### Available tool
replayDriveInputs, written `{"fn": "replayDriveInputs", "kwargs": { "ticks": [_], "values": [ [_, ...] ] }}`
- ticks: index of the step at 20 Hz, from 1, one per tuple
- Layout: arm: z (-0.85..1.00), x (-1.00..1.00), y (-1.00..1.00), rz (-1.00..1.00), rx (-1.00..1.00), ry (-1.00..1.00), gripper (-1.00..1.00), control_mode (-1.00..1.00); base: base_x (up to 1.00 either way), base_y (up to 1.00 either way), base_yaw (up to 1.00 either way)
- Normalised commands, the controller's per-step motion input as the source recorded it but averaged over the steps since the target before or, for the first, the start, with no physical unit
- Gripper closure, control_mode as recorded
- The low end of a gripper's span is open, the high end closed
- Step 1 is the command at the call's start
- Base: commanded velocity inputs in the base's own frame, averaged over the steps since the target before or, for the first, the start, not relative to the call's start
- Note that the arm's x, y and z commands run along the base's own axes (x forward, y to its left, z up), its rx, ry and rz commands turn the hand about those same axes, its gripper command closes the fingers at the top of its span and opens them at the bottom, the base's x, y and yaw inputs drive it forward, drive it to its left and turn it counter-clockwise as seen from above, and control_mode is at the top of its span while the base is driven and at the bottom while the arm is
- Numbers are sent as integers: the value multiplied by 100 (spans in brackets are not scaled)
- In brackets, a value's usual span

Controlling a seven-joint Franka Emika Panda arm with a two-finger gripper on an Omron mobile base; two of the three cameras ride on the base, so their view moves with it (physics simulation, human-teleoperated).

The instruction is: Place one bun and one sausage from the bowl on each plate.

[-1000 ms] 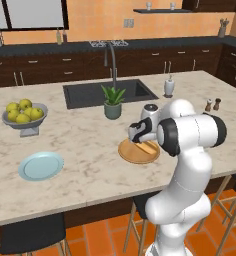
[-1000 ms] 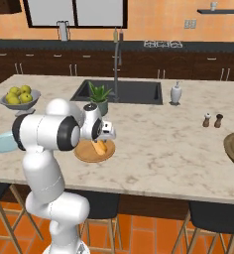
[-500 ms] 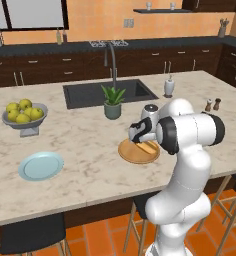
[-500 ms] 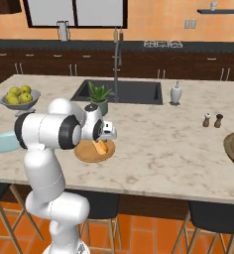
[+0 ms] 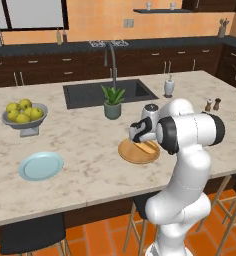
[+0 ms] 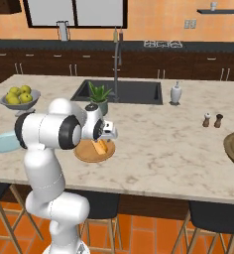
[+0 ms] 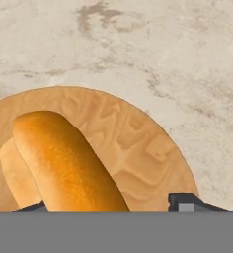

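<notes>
Kitchen (sink (image 5: 109, 92), faucet (image 5: 111, 65), counter (image 5: 85, 150))

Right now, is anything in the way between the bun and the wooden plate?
No. The bun already lies on the wooden plate, right under the gripper, whose jaws stand apart on either side of it.

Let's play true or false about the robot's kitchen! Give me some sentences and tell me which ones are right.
1. A bun lies on the wooden plate. True.
2. The blue plate has a sausage on it. False: nothing lies on it.
3. The fruit bowl holds yellow-green fruit. True.
4. The plant stands inside the sink. False: it stands on the counter, at the sink's front edge.
5. The claw is above the wooden plate. True.
</notes>
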Motion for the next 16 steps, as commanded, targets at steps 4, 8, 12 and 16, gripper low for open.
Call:
{"fn": "replayDriveInputs", "kwargs": {
  "ticks": [4,8,12,16],
  "values": [
    [34,-7,8,0,-3,-1,-100,-100,0,0,0],
    [59,-17,22,0,-6,0,-100,-100,0,0,0],
    [57,-26,31,1,-11,0,-100,-100,0,0,0],
    [67,-64,12,0,0,4,-100,-100,0,0,0]
  ]
}}
